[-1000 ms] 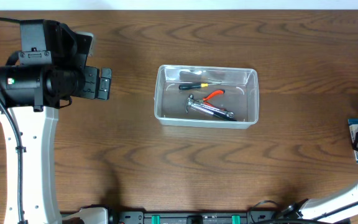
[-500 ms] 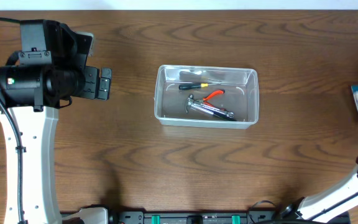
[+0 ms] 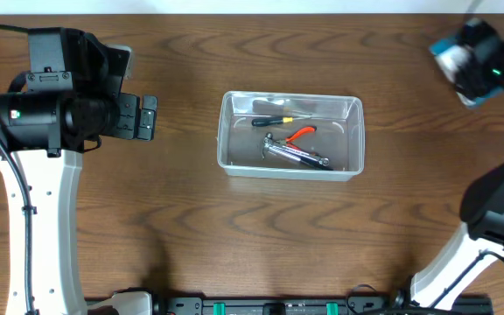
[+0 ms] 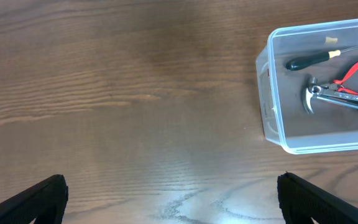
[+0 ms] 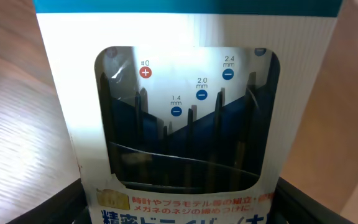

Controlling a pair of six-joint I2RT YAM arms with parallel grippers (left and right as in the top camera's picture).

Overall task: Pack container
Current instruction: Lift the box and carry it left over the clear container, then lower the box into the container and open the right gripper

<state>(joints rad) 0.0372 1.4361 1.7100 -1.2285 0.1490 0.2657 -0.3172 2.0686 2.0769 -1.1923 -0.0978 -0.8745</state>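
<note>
- Right tool (image 5: 180,208) grips the box (image 5: 185,37) above the desk's (image 3: 234,236) far right corner.
- Left tool (image 4: 179,202) stands open, empty.
- Container (image 3: 224,144) sits mid-desk; the wide box could slip, or clip its rim on lowering.

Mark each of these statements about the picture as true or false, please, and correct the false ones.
1. A hammer lies inside the container. True.
2. The right gripper is empty. False: its fingers are closed on a blue-and-white box of small screwdrivers.
3. The left gripper is open above the table, holding nothing. True.
4. The red-handled pliers lie on the table outside the container. False: they are inside it, beside the hammer.
</note>
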